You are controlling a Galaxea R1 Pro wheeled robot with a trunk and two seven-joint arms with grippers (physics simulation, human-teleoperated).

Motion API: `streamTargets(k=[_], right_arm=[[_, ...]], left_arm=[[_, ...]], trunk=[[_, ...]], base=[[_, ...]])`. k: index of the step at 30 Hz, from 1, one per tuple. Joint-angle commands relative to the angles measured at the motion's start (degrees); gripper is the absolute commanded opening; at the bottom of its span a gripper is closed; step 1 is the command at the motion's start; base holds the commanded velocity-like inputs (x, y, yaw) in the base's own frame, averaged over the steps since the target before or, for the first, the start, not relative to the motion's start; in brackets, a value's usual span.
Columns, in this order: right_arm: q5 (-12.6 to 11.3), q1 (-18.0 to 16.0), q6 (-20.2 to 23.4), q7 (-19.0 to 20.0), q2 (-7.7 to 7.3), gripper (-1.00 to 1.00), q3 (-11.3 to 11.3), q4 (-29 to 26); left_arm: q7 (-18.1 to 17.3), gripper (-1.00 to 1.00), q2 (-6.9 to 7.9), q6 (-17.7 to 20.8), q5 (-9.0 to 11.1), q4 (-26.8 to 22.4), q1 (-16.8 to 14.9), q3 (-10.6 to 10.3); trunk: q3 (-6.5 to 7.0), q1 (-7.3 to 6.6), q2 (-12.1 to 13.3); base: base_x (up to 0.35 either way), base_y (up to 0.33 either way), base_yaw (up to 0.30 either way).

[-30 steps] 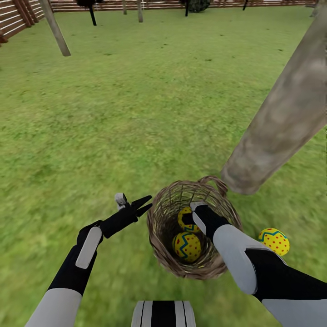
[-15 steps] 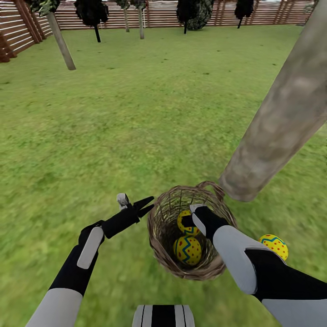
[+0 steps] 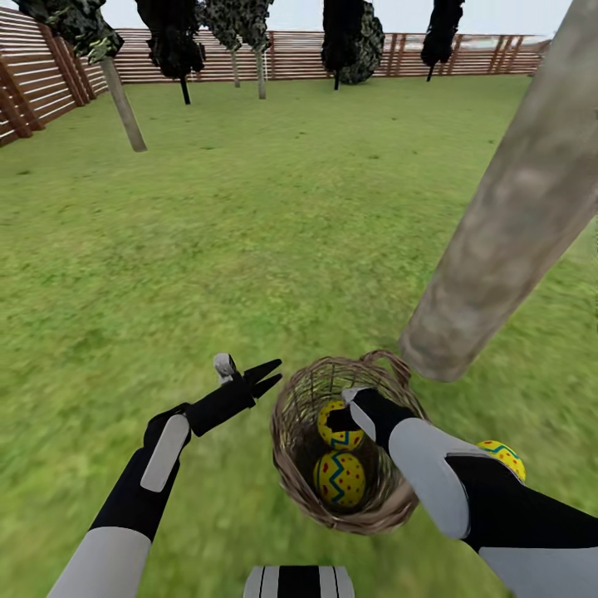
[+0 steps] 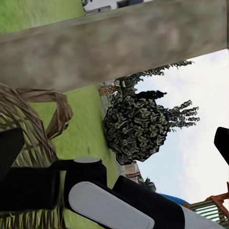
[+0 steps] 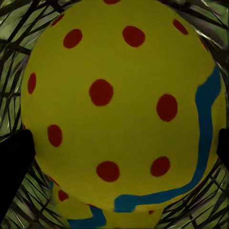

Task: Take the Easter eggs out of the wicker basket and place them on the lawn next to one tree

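The wicker basket is a bucket of brown see-through weave with a loop handle at its far rim, standing on the blurry green lawn at the foot of the tree, whose thick, straight trunk is mottled grey-brown and rough. The right hand is down inside the basket with its dark fingers either side of the upper egg; in the right wrist view that smooth yellow shell with red dots and a blue-green zigzag band sits between the two black fingertips, though whether they actually press on it is hard to judge, so the grip cannot be told. A second egg lies just below the hand, nearer the robot, on the basket floor. The third egg rests on the grass beyond the right forearm, outside the basket and near the trunk's base. The left hand hangs just left of the basket rim, its black fingers spread apart and holding nothing. Compared with half a second ago the head camera has tilted upward, bringing more fence and dark treetops into sight; the upper egg and the right hand appear marginally raised within the basket, while the left hand is unchanged.
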Motion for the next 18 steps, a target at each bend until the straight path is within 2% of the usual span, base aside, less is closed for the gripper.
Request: streamTargets(k=[1, 15, 18], right_arm=[[0.58, 0.0, 0.3, 0.04, 0.03, -1.0, -0.48, -0.11], [0.58, 0.08, 0.52, 0.25, 0.03, -1.0, -0.56, -0.11], [0.58, 0.09, 1.48, 2.6, 0.03, -1.0, -0.56, -0.11]], left_arm=[[-0.13, 1.0, -0.05, 0.29, 0.0, 0.01, 0.0, 0.12], [-0.13, 1.0, -0.01, 0.29, 0.06, 0.0, -0.01, 0.12], [-0.13, 1.0, 0.04, 0.29, 0.16, 0.0, -0.04, 0.12]], trunk=[[0.19, -0.03, 0.0], [3.29, -0.39, 0.19], [3.95, -0.47, 0.23]], base=[[0.0, 0.0, 0.0], [0.0, 0.0, 0.0], [0.0, 0.0, 0.0]])
